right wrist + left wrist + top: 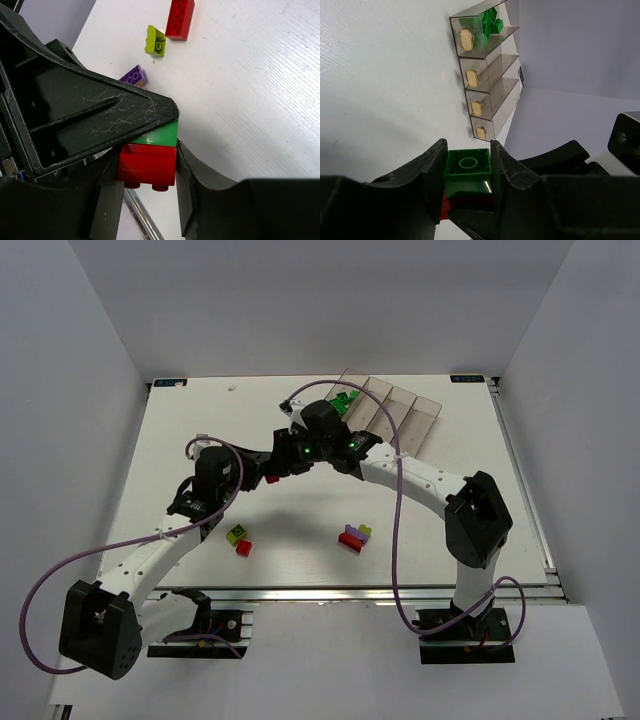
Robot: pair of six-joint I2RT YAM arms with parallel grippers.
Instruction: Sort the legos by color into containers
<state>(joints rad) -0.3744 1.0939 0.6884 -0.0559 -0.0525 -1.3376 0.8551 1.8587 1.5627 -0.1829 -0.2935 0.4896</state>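
Observation:
My left gripper [468,167] is shut on a green lego [468,170] that has a red lego [147,165] stuck under it. My right gripper [146,172] meets it in mid-air, its fingers [186,182] pressed against both sides of the red lego. In the top view the two grippers [290,458] touch above the table's middle, in front of the containers [400,415]. The containers [485,65] are clear bins in a row with tan labels. Green legos [490,22] lie in the end bin.
Loose legos lie near the front of the table [480,460]: a yellow-green one [237,534] and a red one [244,548] on the left, a red [350,540], purple [352,531] and yellow-green cluster [365,530] in the middle. White walls surround the table.

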